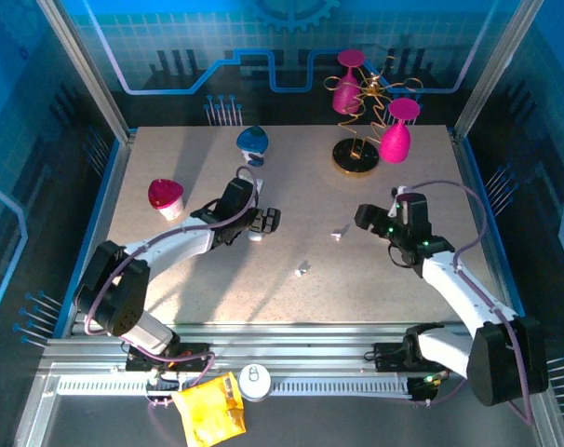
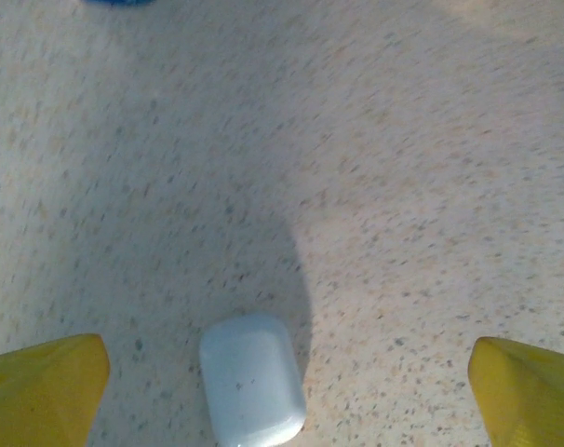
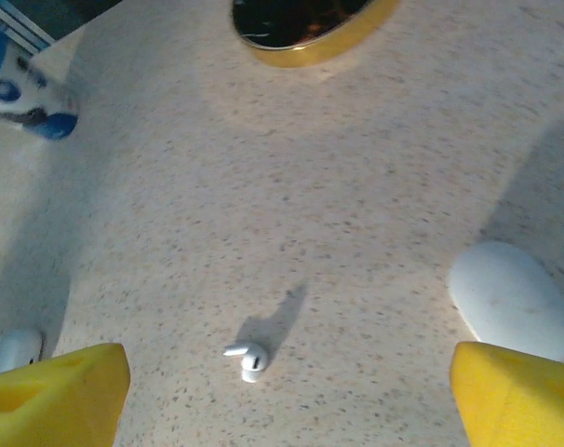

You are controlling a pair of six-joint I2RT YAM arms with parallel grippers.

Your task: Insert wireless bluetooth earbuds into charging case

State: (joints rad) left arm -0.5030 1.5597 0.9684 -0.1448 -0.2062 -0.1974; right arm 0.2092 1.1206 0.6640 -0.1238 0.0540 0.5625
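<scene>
Top view: left claw (image 1: pixel 264 223) is sitting open over the charging case (image 1: pixel 255 235), left of centre on the speckled beige surface (image 1: pixel 394 279). One earbud (image 1: pixel 338 234) is lying loose between the two arms, just left of the right claw (image 1: pixel 365 216). A second earbud (image 1: pixel 302 271) is lying nearer the bases. Right claw is hovering above the surface. A gold-based stand (image 1: pixel 356 158) carrying magenta pieces is standing at the far side, with a blue item (image 1: pixel 252 142) to its left.

Left wrist: yellow fingertips (image 2: pixel 42 391) are standing wide apart. The case is lying flat between them, nearer the left one and touching neither. It's a glossy white rounded oblong, long axis running away from the camera, far end leaning slightly left. Can't tell which end is the hinge.

Right wrist: yellow fingers (image 3: pixel 519 396) are spread wide. An earbud is lying on the surface between them, stem pointing left. A smooth white rounded lump (image 3: pixel 510 298) is sitting just beyond the right fingertip; can't tell what it is.
</scene>
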